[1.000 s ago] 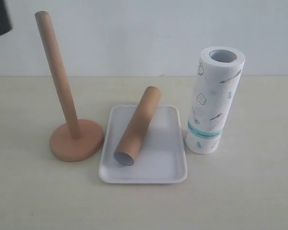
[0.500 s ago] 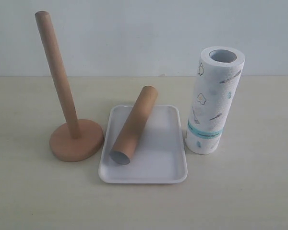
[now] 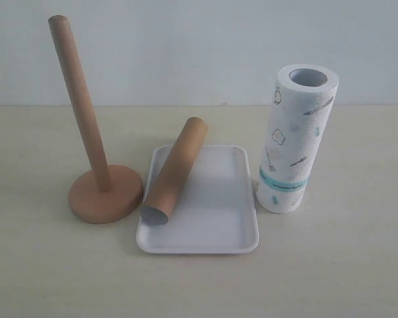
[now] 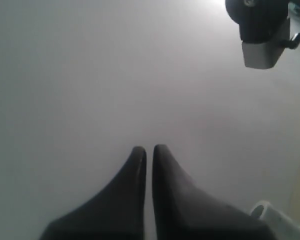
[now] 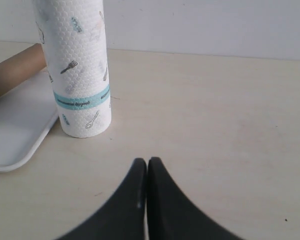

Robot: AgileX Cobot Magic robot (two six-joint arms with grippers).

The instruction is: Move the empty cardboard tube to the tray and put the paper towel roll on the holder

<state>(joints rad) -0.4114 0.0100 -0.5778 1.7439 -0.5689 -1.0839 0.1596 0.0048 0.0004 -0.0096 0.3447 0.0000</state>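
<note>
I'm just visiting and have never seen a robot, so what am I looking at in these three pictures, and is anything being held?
A robot with two arms. One picture comes from a camera off the arms: a wooden holder, a white tray with a cardboard tube lying slantwise on it, and a paper towel roll standing beside the tray. The other two come from wrist cameras. The dark wedges are what it grips with: the left end effector faces a blank wall, the right end effector hangs near the roll. Both are shut, holding nothing.

a pale beige table (image 3: pixel 40 278) runs back to a plain off-white wall (image 3: pixel 186 53) under soft, even light.
</note>
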